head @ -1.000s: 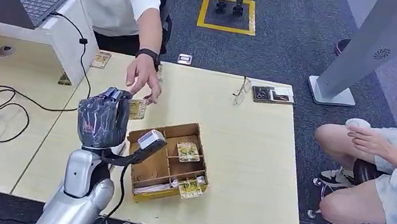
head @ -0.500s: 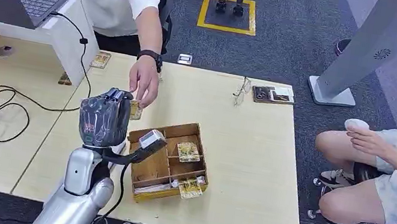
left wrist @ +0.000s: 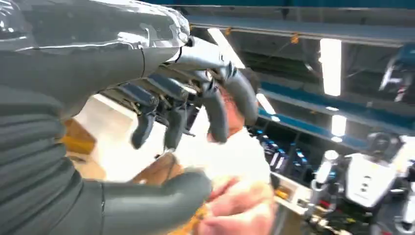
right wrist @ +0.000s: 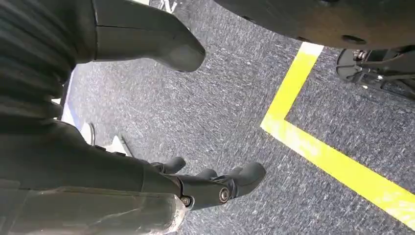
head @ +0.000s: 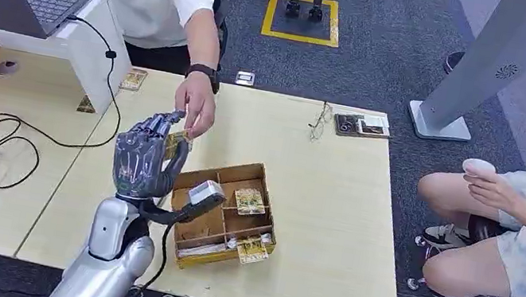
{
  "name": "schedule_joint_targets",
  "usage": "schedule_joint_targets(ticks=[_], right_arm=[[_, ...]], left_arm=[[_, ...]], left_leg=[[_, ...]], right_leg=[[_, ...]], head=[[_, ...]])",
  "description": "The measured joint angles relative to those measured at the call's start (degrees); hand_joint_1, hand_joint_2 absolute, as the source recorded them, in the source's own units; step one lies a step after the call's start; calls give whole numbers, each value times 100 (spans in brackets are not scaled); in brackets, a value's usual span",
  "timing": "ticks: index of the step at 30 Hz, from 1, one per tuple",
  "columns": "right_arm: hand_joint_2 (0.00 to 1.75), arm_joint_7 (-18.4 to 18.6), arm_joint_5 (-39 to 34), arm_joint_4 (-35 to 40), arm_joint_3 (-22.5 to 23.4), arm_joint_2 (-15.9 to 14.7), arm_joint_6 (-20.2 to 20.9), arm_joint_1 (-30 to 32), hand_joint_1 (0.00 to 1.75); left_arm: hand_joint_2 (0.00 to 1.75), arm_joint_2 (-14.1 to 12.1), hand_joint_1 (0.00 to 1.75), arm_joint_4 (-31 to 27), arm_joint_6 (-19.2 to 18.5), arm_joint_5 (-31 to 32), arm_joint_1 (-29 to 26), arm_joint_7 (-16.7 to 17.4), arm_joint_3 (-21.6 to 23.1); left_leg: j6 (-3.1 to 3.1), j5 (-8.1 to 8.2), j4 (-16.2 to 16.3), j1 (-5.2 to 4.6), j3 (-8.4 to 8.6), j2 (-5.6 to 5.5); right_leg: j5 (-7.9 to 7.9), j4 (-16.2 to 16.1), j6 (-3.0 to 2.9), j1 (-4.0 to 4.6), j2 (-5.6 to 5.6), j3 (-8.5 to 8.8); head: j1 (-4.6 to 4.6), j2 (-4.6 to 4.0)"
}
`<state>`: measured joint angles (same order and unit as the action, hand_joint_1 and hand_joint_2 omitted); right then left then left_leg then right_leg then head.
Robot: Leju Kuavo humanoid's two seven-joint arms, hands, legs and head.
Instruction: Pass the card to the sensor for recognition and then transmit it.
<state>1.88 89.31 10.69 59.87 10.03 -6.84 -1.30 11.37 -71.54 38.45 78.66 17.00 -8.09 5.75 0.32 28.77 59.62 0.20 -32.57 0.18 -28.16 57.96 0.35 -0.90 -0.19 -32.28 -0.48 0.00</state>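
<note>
Now the left hand (head: 143,157) stands raised over the table (head: 330,208) with its fingers (head: 158,127) spread and extended upward, where half a second ago and a second ago they were curled into a closed fist. It holds nothing. The card (head: 179,140) sits just past the fingertips, pinched by the person's hand (head: 195,109), which reaches down from the far side of the table; a second ago that hand hovered open beside the card, and half a second ago it had closed on it. In the left wrist view the same hand (left wrist: 161,112) shows its fingers apart, with the person's blurred hand (left wrist: 240,205) just beyond the thumb.

The left wrist camera, a small grey block on a dark stalk, stands over the far left part of the wooden tray (head: 259,174), which holds more cards in its compartments and has not shifted.

The right hand (right wrist: 147,147) hangs over grey carpet crossed by a yellow line (right wrist: 323,156), its fingers loosely extended and empty.

A second person (head: 524,208) sits at the right.
</note>
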Motion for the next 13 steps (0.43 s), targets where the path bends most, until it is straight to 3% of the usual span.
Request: schedule_joint_targets(ticks=[2, 3, 8, 12, 13], right_arm=[[175, 0, 26, 0, -2, 0, -20, 1, 0], [175, 0, 35, 0, -2, 0, -31, 1, 0], [175, 2, 35, -2, -4, 0, -63, 1, 0], [175, 2, 35, -11, -4, -2, -76, 1, 0], [175, 2, 35, -13, -4, -2, -79, 1, 0]], left_arm=[[175, 140, 0, -52, 0, -57, -32, -338, -131], [0, 240, 0, -103, 0, -173, -68, -618, -256], [0, 406, 0, -170, 0, -341, -107, -1089, -487], [0, 505, 0, -201, 0, -387, -125, -1190, -607], [175, 524, 0, -201, 0, -406, -127, -1237, -651]], left_leg=[[0, 0, 0, 0, 0, 0], [0, 0, 0, 0, 0, 0], [0, 0, 0, 0, 0, 0], [0, 0, 0, 0, -1, 0], [0, 0, 0, 0, 0, 0]], right_leg=[[0, 0, 0, 0, 0, 0], [0, 0, 0, 0, -1, 0], [0, 0, 0, 0, -1, 0], [0, 0, 0, 0, -1, 0], [0, 0, 0, 0, -1, 0]], head=[[0, 0], [-2, 0], [0, 0], [0, 0], [-2, 0]])
